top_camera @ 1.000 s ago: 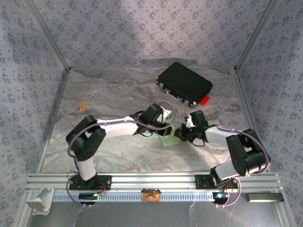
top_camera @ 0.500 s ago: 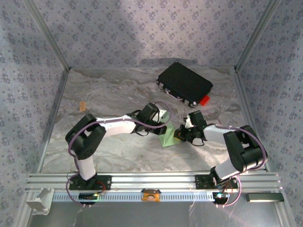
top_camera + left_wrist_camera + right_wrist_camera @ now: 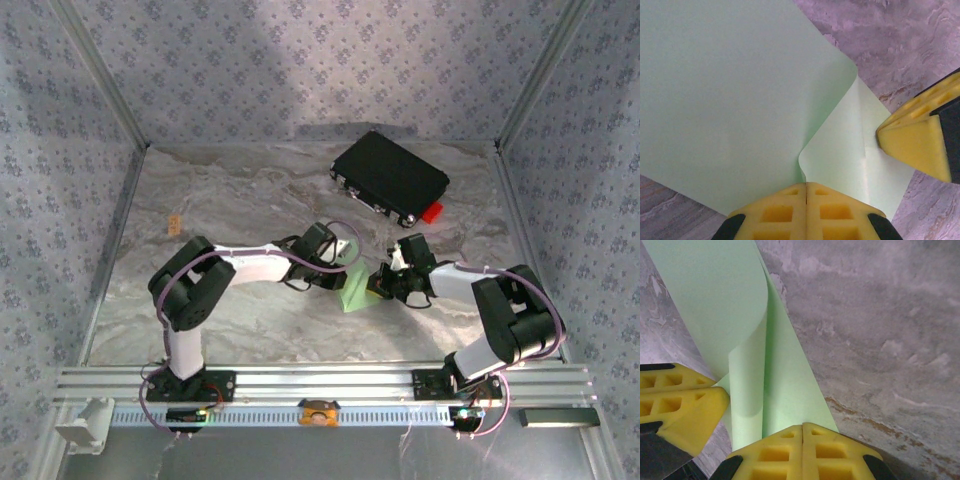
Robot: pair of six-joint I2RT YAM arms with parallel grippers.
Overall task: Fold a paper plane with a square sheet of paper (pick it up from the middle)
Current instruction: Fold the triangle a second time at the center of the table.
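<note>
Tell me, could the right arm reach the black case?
Probably yes: bare table lies between the right tool and the black case, but that tool is shut at the green paper.

Black-and-white arms [image 3: 250, 263] trail purple cables [image 3: 150, 300] and end in yellow, hollow-celled jaws.

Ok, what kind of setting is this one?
Probably a lab robot cell, not a home: patterned walls on aluminium posts, a marble-look tabletop, and the left arm and right arm bolted to a slotted rail.
</note>
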